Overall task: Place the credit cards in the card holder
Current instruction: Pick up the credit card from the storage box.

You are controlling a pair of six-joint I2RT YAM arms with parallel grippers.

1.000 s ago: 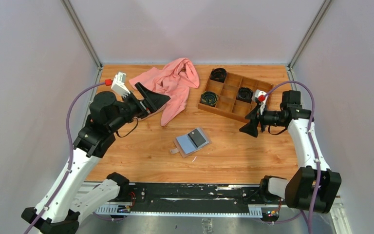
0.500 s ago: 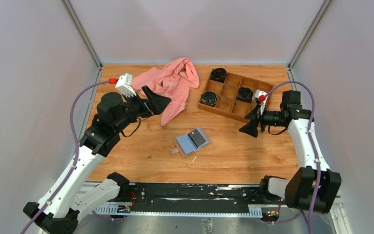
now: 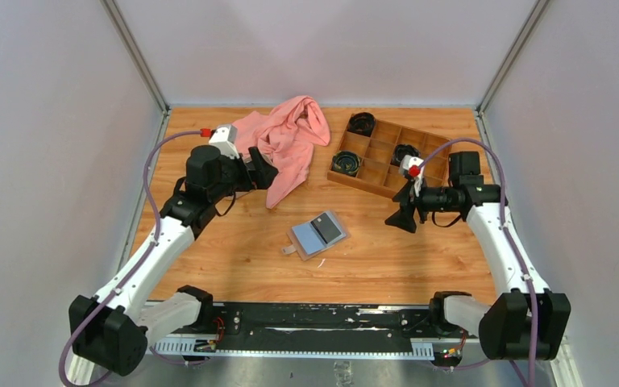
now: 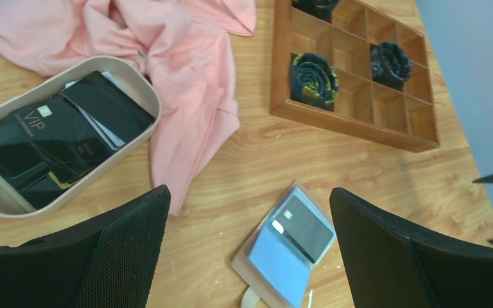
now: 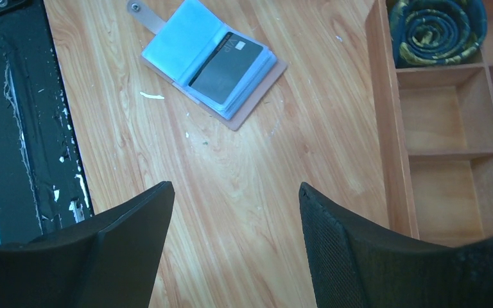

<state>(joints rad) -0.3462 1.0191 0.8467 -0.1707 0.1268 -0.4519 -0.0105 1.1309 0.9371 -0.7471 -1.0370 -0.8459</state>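
The left gripper [image 4: 249,194] stands with its fingers spread wide and nothing between them, raised clear of the table [image 4: 334,160]. The credit cards [image 4: 58,138] lie down and off to its left-finger side, an overlapping stack of dark cards in the oval beige tray [image 4: 154,102]. A pale edge shows under the stack, and I cannot count the cards. In the left wrist view their long edges run on a slant, roughly across the tray's length and oblique to the line on which the fingers close. In my judgement the hand must shift toward that side and turn before it can take one by the edges. A pink cloth [image 4: 186,83] touches the tray's far rim and drapes past its right end. The card holder [image 4: 289,247] lies open on the table, near the middle and below the gap between the left fingers, with one dark card [image 4: 305,224] on its grey-blue lining. The right gripper [image 3: 400,216] is also parted and empty, hanging to the holder's right, beside the wooden compartment box [image 4: 353,125]. The left arm is plainly the nearer to the tray; the right is better placed for the holder.
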